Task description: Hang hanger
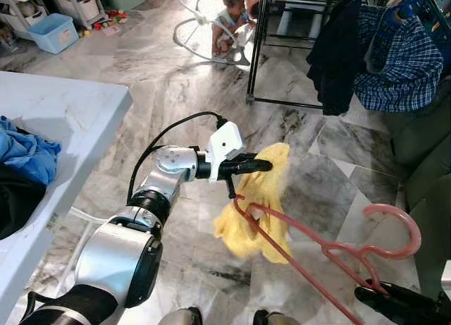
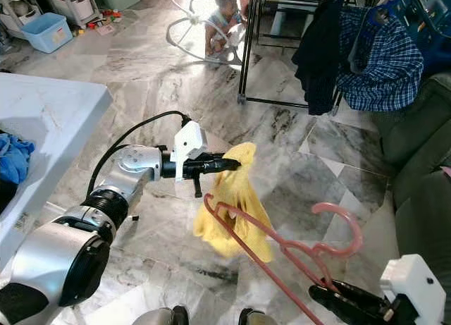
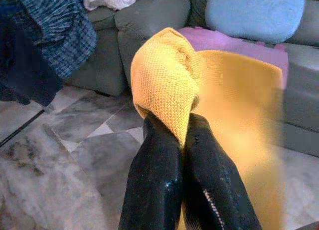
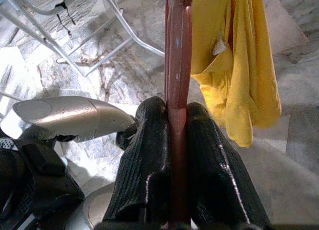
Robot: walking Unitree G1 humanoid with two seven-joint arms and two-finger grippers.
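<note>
My left gripper [image 1: 264,166] is shut on the top edge of a yellow garment [image 1: 262,201], which hangs down over the floor in front of me. One end of a pink plastic hanger [image 1: 331,251] is pushed into the garment's upper part. My right gripper [image 1: 366,292] is shut on the hanger near the base of its hook [image 1: 405,230], low at the right. In the right wrist view the hanger [image 4: 177,65] runs straight out between the shut fingers [image 4: 147,160] toward the yellow garment [image 4: 234,60]. In the left wrist view the yellow garment [image 3: 167,80] bunches over the fingertips.
A black clothes rack [image 1: 257,50] stands ahead with a dark garment [image 1: 335,46] and a blue plaid shirt [image 1: 398,64] hanging on it. A white table [image 1: 49,120] with blue and black clothes is at my left. A child [image 1: 229,18] sits on the floor beyond. Grey sofa [image 1: 423,149] on the right.
</note>
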